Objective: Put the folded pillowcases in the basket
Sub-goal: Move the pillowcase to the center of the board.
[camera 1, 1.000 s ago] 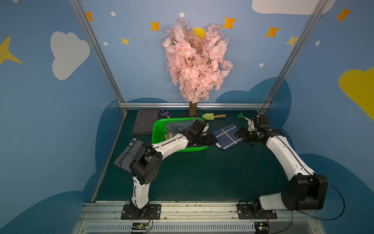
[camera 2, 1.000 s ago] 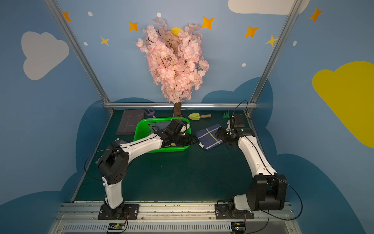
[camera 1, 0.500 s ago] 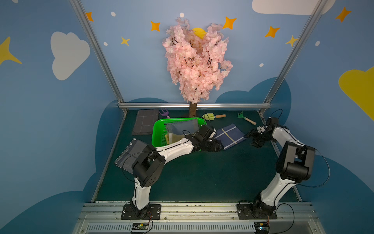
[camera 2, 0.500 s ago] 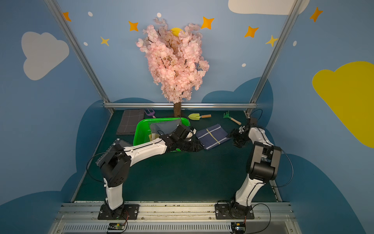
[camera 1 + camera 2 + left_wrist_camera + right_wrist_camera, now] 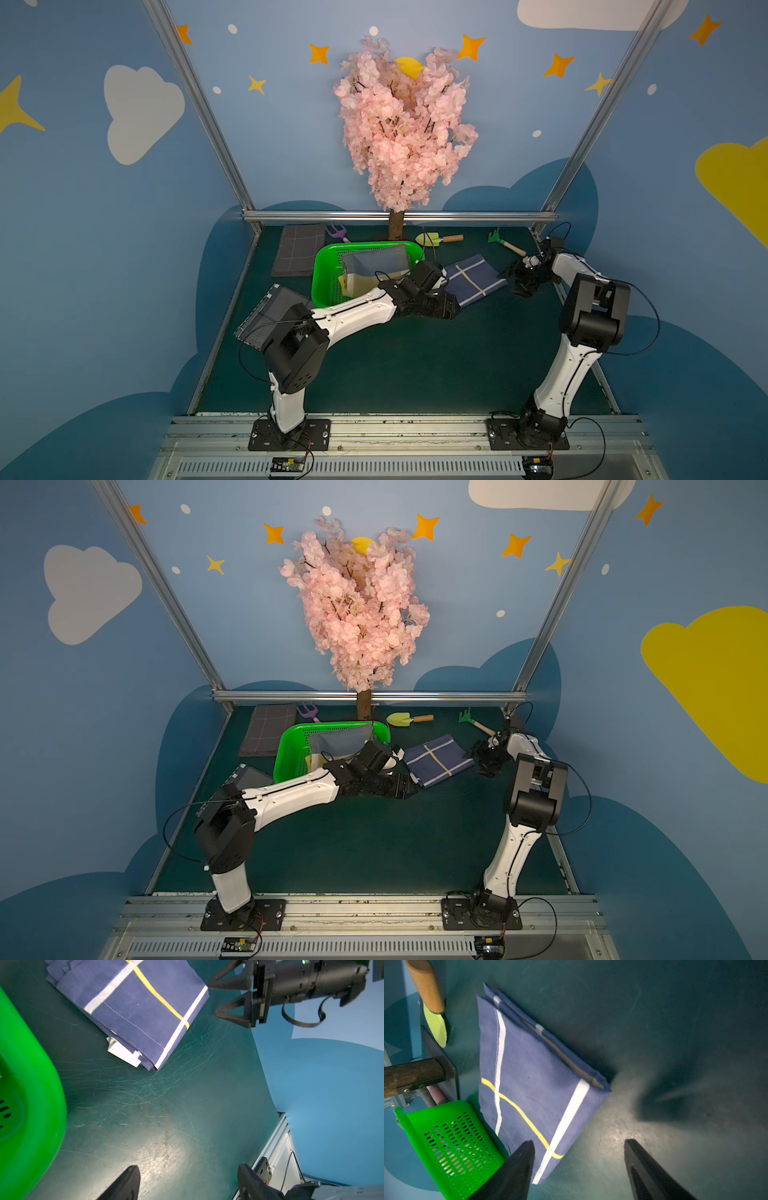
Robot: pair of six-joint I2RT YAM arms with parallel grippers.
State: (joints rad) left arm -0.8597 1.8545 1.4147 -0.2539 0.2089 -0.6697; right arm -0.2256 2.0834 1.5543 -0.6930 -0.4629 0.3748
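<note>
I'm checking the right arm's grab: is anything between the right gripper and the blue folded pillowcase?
Nothing visible. The right gripper stands open right at the edge of the pillowcase, with only bare mat around it.

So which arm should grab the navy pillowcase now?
Right, probably. The right pincer, open, points at the edge of the pillowcase, close beside it. The left pincer, also open, hangs over bare table, short of the cloth's corner.
</note>
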